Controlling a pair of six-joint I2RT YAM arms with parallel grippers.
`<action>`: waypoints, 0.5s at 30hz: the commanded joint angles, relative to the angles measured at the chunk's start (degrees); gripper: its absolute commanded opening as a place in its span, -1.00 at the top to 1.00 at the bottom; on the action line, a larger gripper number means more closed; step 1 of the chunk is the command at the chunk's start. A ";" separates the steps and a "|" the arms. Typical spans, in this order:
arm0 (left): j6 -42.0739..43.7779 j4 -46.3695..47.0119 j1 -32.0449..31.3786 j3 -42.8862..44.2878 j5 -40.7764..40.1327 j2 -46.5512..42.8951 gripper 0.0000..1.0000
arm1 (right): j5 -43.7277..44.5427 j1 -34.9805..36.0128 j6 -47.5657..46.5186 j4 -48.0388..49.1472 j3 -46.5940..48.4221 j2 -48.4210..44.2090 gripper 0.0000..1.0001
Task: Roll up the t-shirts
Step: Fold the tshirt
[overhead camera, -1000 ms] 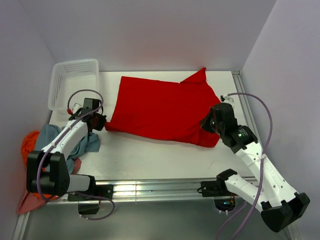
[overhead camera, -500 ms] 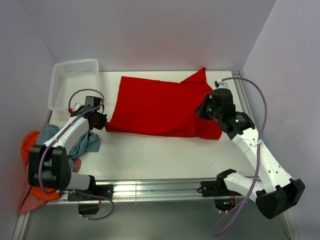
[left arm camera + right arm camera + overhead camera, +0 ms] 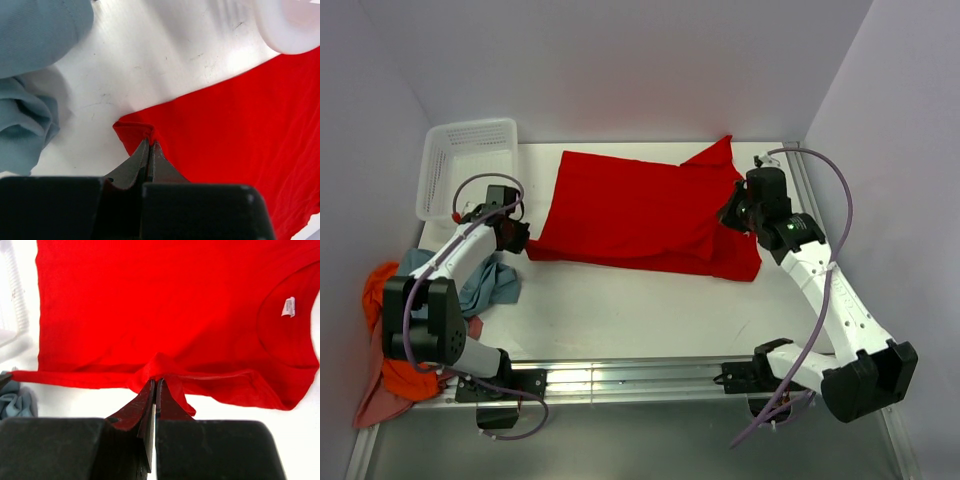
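Farther back than a second ago: right pincer clamped shut on red t-shirt near collar end, left pincer shut on left corner — long axis left-right across counter, between both.

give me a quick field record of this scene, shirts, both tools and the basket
red t-shirt: spread across the table, right end folded over
left tool: shut on its left corner
right tool: shut on a pinched fold near its right end
grey-blue t-shirt: bunched at the table's left edge
orange t-shirt: heaped beyond that edge
white basket: far-left corner
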 commanded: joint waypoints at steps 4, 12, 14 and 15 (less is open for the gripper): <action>1.23 1.82 0.18 4.54 1.43 4.29 0.99 | -0.24 -3.39 0.04 4.44 0.33 1.38 1.00; 2.54 0.68 0.00 7.79 1.43 7.46 0.99 | -0.68 -7.61 1.09 4.71 -2.23 -1.52 1.00; 2.55 1.03 0.00 7.88 1.43 7.20 0.99 | -0.77 -7.79 1.10 4.53 -2.66 -2.48 1.00; 2.81 1.21 0.00 7.97 1.43 7.02 0.99 | -0.68 -7.79 1.18 4.36 -2.75 -2.66 1.00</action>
